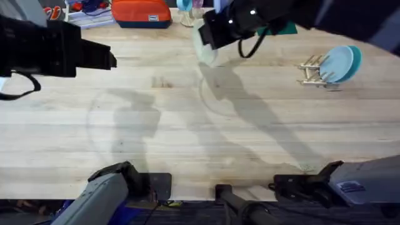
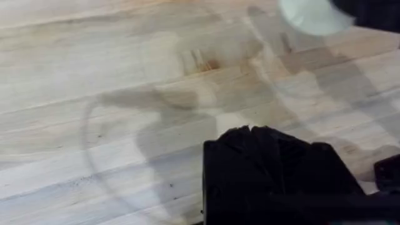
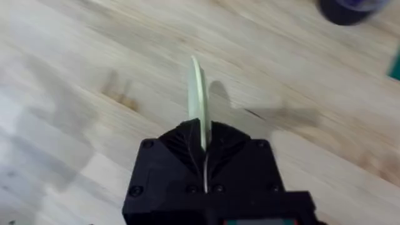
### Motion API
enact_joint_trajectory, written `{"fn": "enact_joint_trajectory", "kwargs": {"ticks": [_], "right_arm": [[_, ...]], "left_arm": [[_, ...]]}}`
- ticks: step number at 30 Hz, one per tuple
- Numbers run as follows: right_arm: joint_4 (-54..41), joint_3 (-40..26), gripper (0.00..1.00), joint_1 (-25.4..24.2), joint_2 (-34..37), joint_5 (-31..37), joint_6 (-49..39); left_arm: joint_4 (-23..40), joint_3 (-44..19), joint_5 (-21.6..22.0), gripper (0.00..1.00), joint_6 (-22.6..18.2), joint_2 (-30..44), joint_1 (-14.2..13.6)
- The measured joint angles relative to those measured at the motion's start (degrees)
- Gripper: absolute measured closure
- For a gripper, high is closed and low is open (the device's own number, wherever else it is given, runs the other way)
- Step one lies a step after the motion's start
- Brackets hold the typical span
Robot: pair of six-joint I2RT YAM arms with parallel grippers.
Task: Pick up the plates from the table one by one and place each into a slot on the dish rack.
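Cream plate [image 3: 198, 94] edge-on in right gripper [image 3: 203, 134] jaws; left jaws unclear.

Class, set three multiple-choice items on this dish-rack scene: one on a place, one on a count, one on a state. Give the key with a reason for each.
1. Where does the dish rack stand on the table?
A. far right
B. near left
C. centre

2. How many plates already stand in the rack?
A. none
B. two
C. four

3. What is the right gripper doing?
A. hanging open
B. gripping the rack
C. gripping a cream plate by its edge

Key: 1 A, the rack sits by the far right edge. 2 B, a pale blue plate and a teal plate stand there. 3 C, the plate stands on edge between its fingers.
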State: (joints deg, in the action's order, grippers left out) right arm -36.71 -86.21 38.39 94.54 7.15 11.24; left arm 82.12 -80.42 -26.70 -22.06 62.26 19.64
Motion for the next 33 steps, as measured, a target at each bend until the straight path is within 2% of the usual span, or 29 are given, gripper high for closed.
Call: {"fn": "enact_joint_trajectory", "kwargs": {"ticks": [6, 11, 15, 16, 17, 27, 33], "right_arm": [[-4.7, 0.0, 0.973, 0.0, -5.7, 9.1, -0.6], [-8.3, 0.0, 0.973, 0.0, -10.6, 16.5, -0.6], [-11.7, 0.0, 0.973, 0.0, -13.4, 21.0, 0.6], [-12.5, 0.0, 0.973, -0.1, -14.0, 21.8, 1.1], [-13.2, 0.0, 0.973, -0.1, -14.4, 22.3, 1.7], [-19.7, 0.0, 0.973, -3.8, -17.6, 24.4, 14.9], [-20.7, 0.0, 0.973, -6.3, -18.9, 24.8, 19.1]], "left_arm": [[0.2, 0.0, 0.4, 0.917, 0.0, 0.0, 0.0], [0.5, 0.0, 0.6, 0.781, 0.2, 0.0, 0.0], [1.1, 0.0, 0.8, 0.175, 0.2, 0.0, 0.0], [1.1, 0.0, 0.8, 0.049, 0.5, 0.0, 0.0], [1.1, 0.0, 0.8, 0.017, 0.5, 0.0, 0.0], [1.1, 0.0, 0.9, 0.008, 0.5, 0.0, 0.0], [1.1, 0.0, 0.8, 0.007, 0.5, 0.0, 0.0]]}}
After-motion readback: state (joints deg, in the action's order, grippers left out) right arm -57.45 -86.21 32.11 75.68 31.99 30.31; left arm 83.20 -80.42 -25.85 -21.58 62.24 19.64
